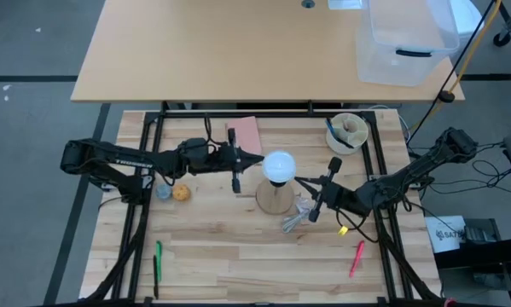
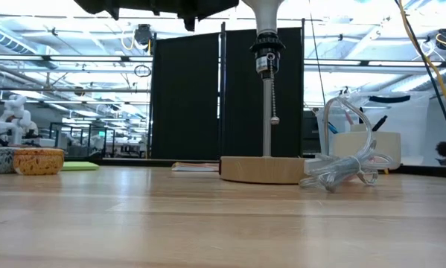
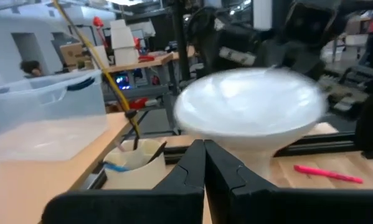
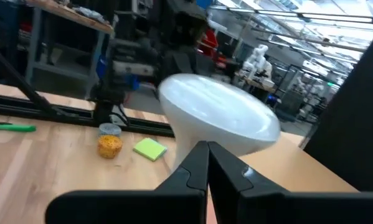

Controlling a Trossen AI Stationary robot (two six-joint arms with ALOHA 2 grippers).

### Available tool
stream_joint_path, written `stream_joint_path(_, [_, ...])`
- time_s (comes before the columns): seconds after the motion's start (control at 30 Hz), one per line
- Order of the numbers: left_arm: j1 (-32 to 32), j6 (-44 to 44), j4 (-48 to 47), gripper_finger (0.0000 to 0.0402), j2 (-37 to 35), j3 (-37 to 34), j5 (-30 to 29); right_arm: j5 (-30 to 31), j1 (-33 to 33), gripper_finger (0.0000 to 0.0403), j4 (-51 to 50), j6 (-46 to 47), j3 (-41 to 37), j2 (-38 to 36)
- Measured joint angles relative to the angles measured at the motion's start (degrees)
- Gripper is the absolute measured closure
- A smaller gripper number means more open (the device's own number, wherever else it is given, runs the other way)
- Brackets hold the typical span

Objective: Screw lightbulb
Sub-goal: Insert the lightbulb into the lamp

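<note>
The white lightbulb (image 1: 279,165) sits dome-up on top of the lamp stem (image 2: 267,112), which rises from a round wooden base (image 2: 263,169). Its neck shows at the top of the low view (image 2: 263,11), above the black socket (image 2: 265,56). My left gripper (image 1: 257,160) is shut, its tip at the bulb's left side. My right gripper (image 1: 298,180) is shut, its tip at the bulb's right-near side. Both wrist views show the bulb just beyond the shut fingertips, in the left wrist view (image 3: 248,109) and in the right wrist view (image 4: 217,118). My left gripper's shut fingertips (image 3: 204,152) meet the bulb's tapering part (image 3: 236,146) just under the dome. They come level from the table's left. The bulb stands upright in the socket. My right gripper's shut fingertips (image 4: 207,154) meet the bulb's taper (image 4: 189,146) under the dome. They come about level from the table's right and near side, opposite the left gripper.
A coil of clear tubing (image 1: 296,217) lies beside the wooden base. A cup with pens (image 1: 347,132) and a pink pad (image 1: 245,132) stand farther back. An orange ball (image 1: 181,193), a green pen (image 1: 159,260) and a red pen (image 1: 357,258) lie on the table.
</note>
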Motion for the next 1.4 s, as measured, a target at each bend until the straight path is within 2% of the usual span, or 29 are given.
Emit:
stream_joint_path(0.3, [-2.6, 3.0, 0.2, 0.0402, -3.8, 0.0, 0.0, 6.5, -0.7, 0.0403, -1.1, -1.1, 0.0, -0.1])
stream_joint_path(0.57, [-6.3, 4.6, -0.3, 0.0402, -4.1, 0.0, -0.3, 6.4, -5.7, 0.0403, 0.0, -2.4, 0.0, -0.1])
stream_joint_path(0.67, [-7.2, 4.6, -0.3, 0.0402, -3.8, 0.0, -0.3, 6.0, -7.2, 0.0403, 1.7, -4.0, 0.0, -0.1])
stream_joint_path(0.83, [-7.9, 4.2, 0.1, 0.0402, -2.3, 0.0, -0.3, 1.1, -9.6, 0.0403, 5.2, -6.0, 0.1, -0.2])
stream_joint_path(1.17, [-7.6, 2.9, 2.6, 0.0402, 0.4, 0.0, 0.1, -4.3, -11.1, 0.0403, 5.3, -4.4, 0.1, -0.2])
stream_joint_path(1.4, [-5.8, 1.4, 2.6, 0.0402, 0.4, 0.0, 0.1, -4.0, -11.1, 0.0403, 5.2, -4.1, 0.1, -0.2])
